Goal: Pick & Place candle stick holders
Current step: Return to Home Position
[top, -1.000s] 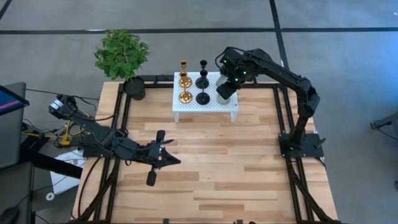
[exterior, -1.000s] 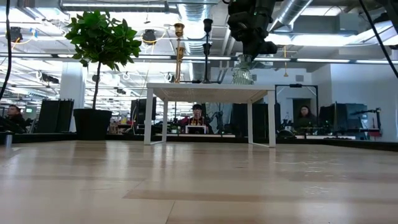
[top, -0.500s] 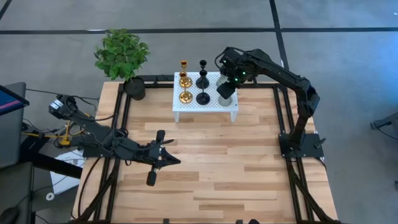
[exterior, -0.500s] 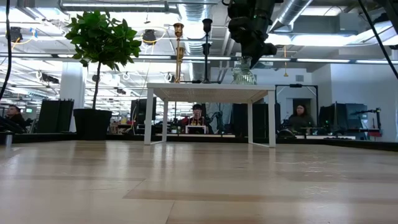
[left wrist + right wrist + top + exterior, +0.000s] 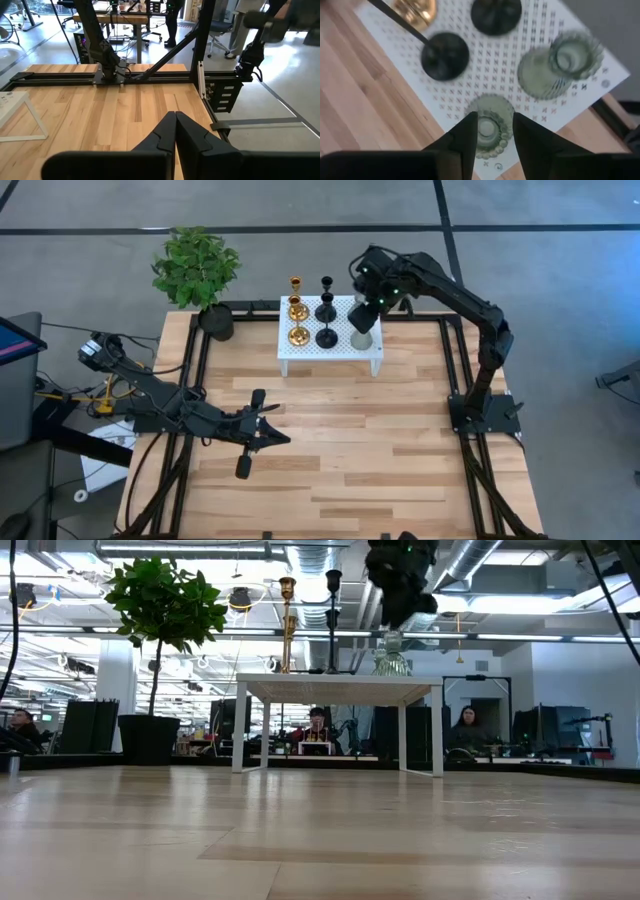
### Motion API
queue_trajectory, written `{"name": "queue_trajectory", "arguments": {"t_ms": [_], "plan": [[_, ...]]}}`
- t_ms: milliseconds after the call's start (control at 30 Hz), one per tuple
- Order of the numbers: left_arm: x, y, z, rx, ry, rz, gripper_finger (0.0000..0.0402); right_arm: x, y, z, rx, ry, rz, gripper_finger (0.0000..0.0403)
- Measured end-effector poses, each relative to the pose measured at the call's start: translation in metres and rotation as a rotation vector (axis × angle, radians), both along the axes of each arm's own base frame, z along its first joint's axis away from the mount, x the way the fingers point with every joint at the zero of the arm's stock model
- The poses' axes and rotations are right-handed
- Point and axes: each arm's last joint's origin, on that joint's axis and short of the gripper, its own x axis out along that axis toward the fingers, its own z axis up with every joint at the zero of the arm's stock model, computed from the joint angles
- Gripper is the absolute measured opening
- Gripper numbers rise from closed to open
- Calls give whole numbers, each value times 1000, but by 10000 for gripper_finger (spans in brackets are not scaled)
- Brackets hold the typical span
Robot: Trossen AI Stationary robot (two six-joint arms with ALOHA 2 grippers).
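- the right gripper (image 5: 493,120) hangs over the right end of the white perforated shelf (image 5: 340,358), fingers spread apart and gripping nothing.
- in the right wrist view a grey-green glass candle holder (image 5: 489,125) shows in the gap between those fingers; it stands upright near the shelf's front right corner.
- in the low view the gripper sits just above that holder's top; whether they touch i cannot tell.
- a second grey-green holder (image 5: 555,67) stands just behind the first, on the same side of the shelf.
- the two black holders (image 5: 326,338) form the middle column of the shelf, one behind the other.
- the two gold holders (image 5: 298,336) form the left column, lined up the same way.
- the left gripper (image 5: 175,125) is held high over the wooden table (image 5: 380,450), well apart from the shelf, its fingers pressed together on nothing.
- a potted plant (image 5: 195,268) stands at the table's far left corner.
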Motion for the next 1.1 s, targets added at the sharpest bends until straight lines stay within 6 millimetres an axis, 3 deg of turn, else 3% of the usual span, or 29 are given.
{"name": "queue_trajectory", "arguments": {"t_ms": [233, 367, 500, 633, 867, 1100], "plan": [[0, 0, 0, 0, 0, 0, 10, -13, 8, 38, -40, -72, 3, 118], [0, 0, 0, 0, 0, 1, 10, -20, 26, 59, -46, -88, 37, 112], [0, 1, 0, 4, -1, 26, 10, -24, 51, 72, -70, -125, 118, 79], [-3, 2, 0, 14, 11, 33, 7, -31, 85, 88, -145, -178, 279, 13], [-17, 1, 2, 27, 26, -4, 6, -44, 138, 114, -305, -291, 391, 2], [-32, -3, 8, 9, -6, -11, 5, -62, 182, 126, -319, -367, 501, 1]]}}
